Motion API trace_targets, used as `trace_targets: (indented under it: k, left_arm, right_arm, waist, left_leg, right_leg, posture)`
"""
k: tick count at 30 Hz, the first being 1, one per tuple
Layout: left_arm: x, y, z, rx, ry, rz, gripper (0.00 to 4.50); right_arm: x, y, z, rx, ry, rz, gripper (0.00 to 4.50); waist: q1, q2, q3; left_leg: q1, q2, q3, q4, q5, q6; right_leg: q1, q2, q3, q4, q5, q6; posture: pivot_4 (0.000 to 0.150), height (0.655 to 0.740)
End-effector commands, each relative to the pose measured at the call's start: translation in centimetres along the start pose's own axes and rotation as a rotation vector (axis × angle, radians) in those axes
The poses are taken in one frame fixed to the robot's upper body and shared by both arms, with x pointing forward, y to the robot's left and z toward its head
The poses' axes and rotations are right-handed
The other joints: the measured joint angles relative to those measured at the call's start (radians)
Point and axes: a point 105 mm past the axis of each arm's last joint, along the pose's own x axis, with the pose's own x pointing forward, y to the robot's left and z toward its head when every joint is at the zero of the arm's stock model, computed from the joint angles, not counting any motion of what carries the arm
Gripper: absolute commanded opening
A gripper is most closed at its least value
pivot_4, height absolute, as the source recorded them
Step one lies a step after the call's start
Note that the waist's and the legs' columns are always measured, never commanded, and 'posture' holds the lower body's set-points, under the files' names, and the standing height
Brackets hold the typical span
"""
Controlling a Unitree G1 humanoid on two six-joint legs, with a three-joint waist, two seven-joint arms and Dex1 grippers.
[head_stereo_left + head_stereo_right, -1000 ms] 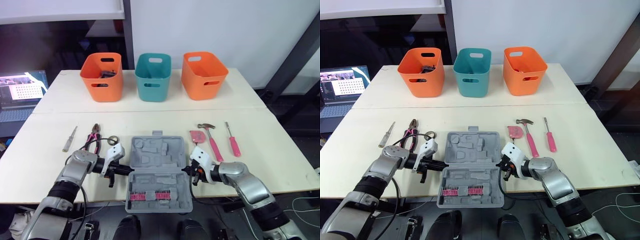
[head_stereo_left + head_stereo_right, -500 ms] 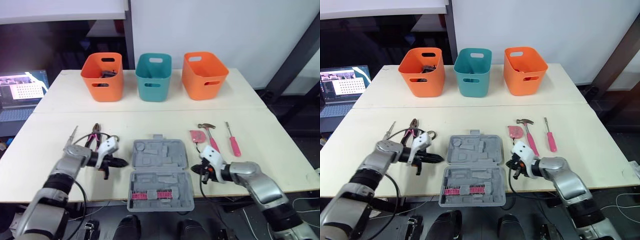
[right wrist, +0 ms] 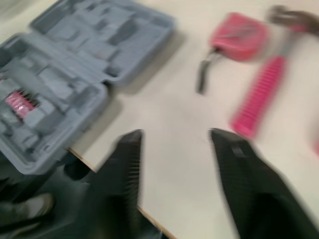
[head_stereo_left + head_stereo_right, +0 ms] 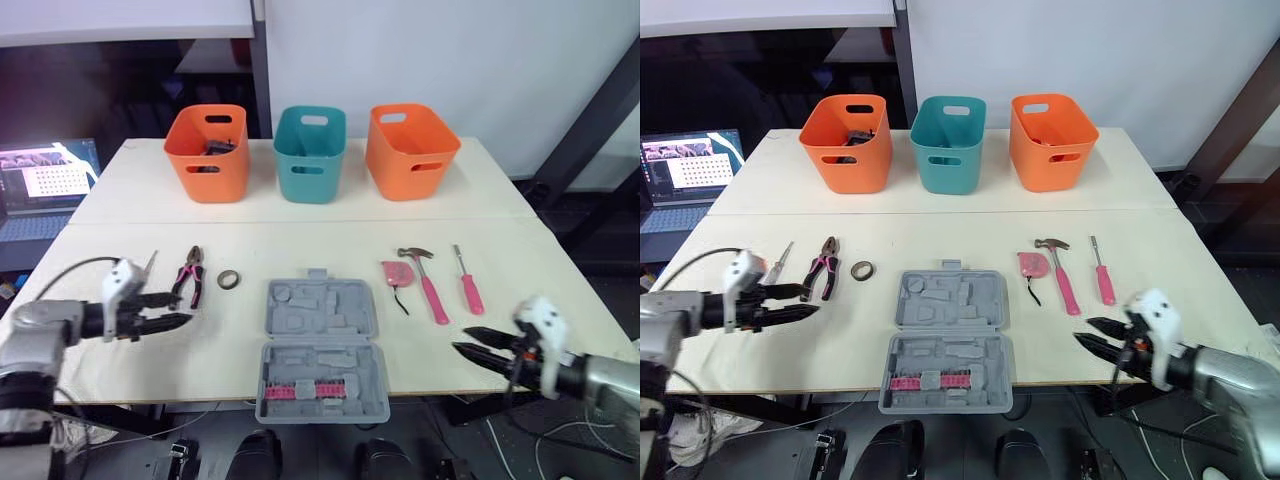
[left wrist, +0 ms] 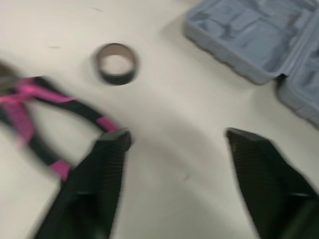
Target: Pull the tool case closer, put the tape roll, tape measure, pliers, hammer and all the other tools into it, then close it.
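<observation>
The grey tool case (image 4: 320, 348) lies open near the table's front edge, with pink bits in its near half. Left of it are the tape roll (image 4: 229, 279) and the pink-handled pliers (image 4: 190, 276). To its right lie the pink tape measure (image 4: 395, 272), the hammer (image 4: 428, 285) and a pink screwdriver (image 4: 466, 282). My left gripper (image 4: 176, 309) is open and empty, well left of the case, just in front of the pliers (image 5: 30, 99). My right gripper (image 4: 465, 340) is open and empty, right of the case (image 3: 65, 74), in front of the hammer (image 3: 259, 97).
Two orange baskets (image 4: 206, 152) (image 4: 411, 150) and a teal basket (image 4: 309, 155) stand in a row at the back of the table. A slim screwdriver (image 4: 780, 262) lies left of the pliers. A laptop (image 4: 45, 185) sits off the table's left side.
Both grippers have left the case's sides, opened, and swung outward away from it, left to the left, right to the right. The case stays near the front edge.
</observation>
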Motion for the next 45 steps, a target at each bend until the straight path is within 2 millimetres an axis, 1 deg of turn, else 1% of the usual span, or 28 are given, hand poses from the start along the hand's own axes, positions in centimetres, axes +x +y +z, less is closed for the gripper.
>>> trace_targets:
  k: [1,2,4,6,9,13,17,21,22,24,27,30,32,36,39,40,42,45]
  left_arm:
    - [-3.0,1.1,-0.5,-0.001,-0.039,0.121,4.50]
    - [-3.8,1.3,-0.9,-0.003,-0.034,0.150,4.50]
    - [-5.1,1.8,-1.7,-0.018,-0.032,0.207,4.50]
    - [-5.8,1.9,-2.2,-0.021,-0.026,0.236,4.50]
    - [-6.2,2.1,-2.4,-0.027,-0.039,0.261,4.50]
    - [-6.0,2.1,-1.9,-0.023,-0.064,0.262,4.50]
    - [-5.4,2.0,-0.7,-0.011,-0.116,0.265,4.50]
    - [-4.5,0.7,1.1,-0.015,-0.197,0.263,4.50]
    - [-4.3,0.4,1.4,-0.016,-0.206,0.264,4.50]
    - [-3.6,-0.9,2.0,-0.012,-0.221,0.257,4.50]
    - [-3.0,-2.8,2.9,-0.031,-0.249,0.257,4.50]
    - [-2.4,-4.6,3.2,-0.030,-0.250,0.257,4.50]
    - [-2.3,-5.2,3.4,-0.030,-0.250,0.268,4.50]
    - [-1.6,-7.1,4.4,-0.025,-0.271,0.251,4.50]
    - [-1.0,-8.3,5.8,0.014,-0.274,0.170,4.50]
    - [-0.8,-8.4,6.3,0.025,-0.276,0.153,4.50]
    - [-0.5,-7.7,7.3,0.055,-0.277,0.157,4.50]
    - [-0.1,-6.5,7.9,0.056,-0.265,0.193,4.50]
  right_arm:
    - [-2.6,-1.1,0.8,-0.026,-0.068,-0.085,4.25]
    - [-3.3,-1.4,0.4,-0.015,-0.069,-0.108,4.44]
    - [-4.4,-1.9,-0.2,0.002,-0.067,-0.145,4.44]
    - [-5.0,-2.3,-0.4,0.016,-0.082,-0.169,4.44]
    - [-4.6,-1.8,0.2,0.002,-0.094,-0.147,4.44]
    - [-3.8,-1.4,1.5,0.001,-0.127,-0.114,4.44]
    - [-2.8,-0.6,4.0,-0.053,-0.137,-0.050,4.44]
    - [-0.1,2.3,7.4,-0.132,-0.112,0.113,4.44]
    - [0.3,2.7,7.9,-0.150,-0.105,0.130,4.44]
    - [1.5,3.5,9.1,-0.168,-0.071,0.181,4.44]
    - [3.0,5.0,11.4,-0.241,-0.073,0.252,4.44]
    - [3.9,5.9,12.6,-0.305,-0.064,0.293,4.44]
    - [4.3,6.1,12.9,-0.329,-0.059,0.294,4.44]
    - [5.6,6.5,13.3,-0.405,-0.058,0.269,4.44]
    - [6.0,6.2,12.8,-0.406,-0.039,0.243,4.44]
    - [6.1,6.1,12.7,-0.414,-0.032,0.232,4.44]
    - [6.1,5.9,12.5,-0.421,-0.033,0.216,4.44]
    - [6.2,5.9,12.7,-0.427,-0.045,0.205,4.44]
  waist:
    - [-0.003,0.000,0.000]
    - [-0.004,0.000,0.000]
    - [-0.004,0.000,0.000]
    - [-0.004,0.000,0.000]
    - [-0.003,0.000,0.000]
    - [-0.004,0.000,0.000]
    - [-0.004,0.000,0.000]
    - [-0.010,0.000,0.000]
    - [-0.012,0.000,0.000]
    - [-0.011,0.000,0.001]
    - [-0.009,0.000,0.001]
    - [-0.002,-0.001,0.001]
    - [0.000,-0.001,0.001]
    - [-0.003,-0.001,0.001]
    - [-0.002,-0.001,0.001]
    - [-0.002,-0.001,0.001]
    - [0.002,-0.001,0.001]
    - [0.002,-0.001,0.001]
  left_leg:
    - [0.000,0.000,0.000,0.000,0.000,0.000]
    - [0.000,0.000,0.000,-0.001,0.000,0.000]
    - [0.000,0.000,0.000,-0.001,0.000,0.000]
    - [0.000,0.000,0.000,-0.001,-0.002,-0.003]
    - [0.000,0.000,0.001,-0.001,-0.002,-0.004]
    - [0.000,0.000,0.001,-0.002,-0.002,-0.004]
    - [0.000,0.000,0.002,-0.002,-0.002,-0.003]
    - [0.000,0.001,0.003,-0.002,-0.001,-0.002]
    - [0.000,0.002,0.004,-0.003,-0.001,-0.001]
    - [0.000,0.002,0.004,-0.003,0.000,-0.001]
    - [-0.001,0.003,0.005,-0.003,-0.001,-0.001]
    - [-0.001,0.003,0.005,-0.003,-0.001,-0.001]
    - [-0.002,0.002,0.005,-0.002,-0.001,-0.001]
    - [-0.003,0.002,0.005,-0.001,-0.001,-0.001]
    - [-0.003,0.002,0.005,-0.001,-0.001,-0.001]
    - [-0.003,0.002,0.005,-0.001,-0.001,-0.001]
    - [-0.003,0.002,0.006,-0.001,-0.001,-0.001]
    - [-0.003,0.002,0.006,0.000,-0.001,-0.001]
  right_leg:
    - [0.000,0.000,0.000,0.000,0.000,0.000]
    - [0.000,0.000,0.000,0.000,0.000,0.000]
    - [-0.002,0.000,0.000,0.000,0.000,0.000]
    - [-0.004,-0.001,0.000,-0.001,0.000,0.000]
    - [-0.004,-0.002,-0.001,-0.001,0.000,-0.001]
    - [-0.005,-0.003,-0.001,-0.002,0.000,-0.001]
    - [-0.005,-0.003,0.000,-0.001,0.000,-0.001]
    - [-0.003,-0.004,0.000,-0.001,0.001,-0.002]
    - [-0.003,-0.003,0.000,-0.001,0.001,-0.002]
    - [-0.004,-0.003,-0.001,-0.001,0.001,-0.002]
    - [-0.005,-0.004,0.000,-0.001,0.001,-0.003]
    - [-0.009,-0.003,-0.001,-0.002,0.001,-0.003]
    - [-0.009,-0.004,0.000,-0.002,0.001,-0.003]
    - [-0.010,-0.004,0.000,-0.002,0.002,-0.003]
    - [-0.010,-0.003,0.000,-0.002,0.002,-0.004]
    - [-0.010,-0.003,0.000,-0.002,0.002,-0.004]
    - [-0.010,-0.003,0.000,-0.002,0.002,-0.004]
    - [-0.010,-0.003,0.000,-0.002,0.002,-0.003]
  posture:
    - [0.150,0.7400]
    - [0.150,0.7400]
    - [0.150,0.7400]
    - [0.150,0.7400]
    - [0.150,0.7400]
    - [0.150,0.7400]
    - [0.150,0.7400]
    - [0.150,0.7400]
    - [0.150,0.7400]
    - [0.150,0.7400]
    - [0.150,0.7400]
    - [0.150,0.7400]
    - [0.150,0.7400]
    - [0.150,0.7400]
    - [0.150,0.7400]
    - [0.150,0.7400]
    - [0.150,0.7400]
    - [0.150,0.7400]
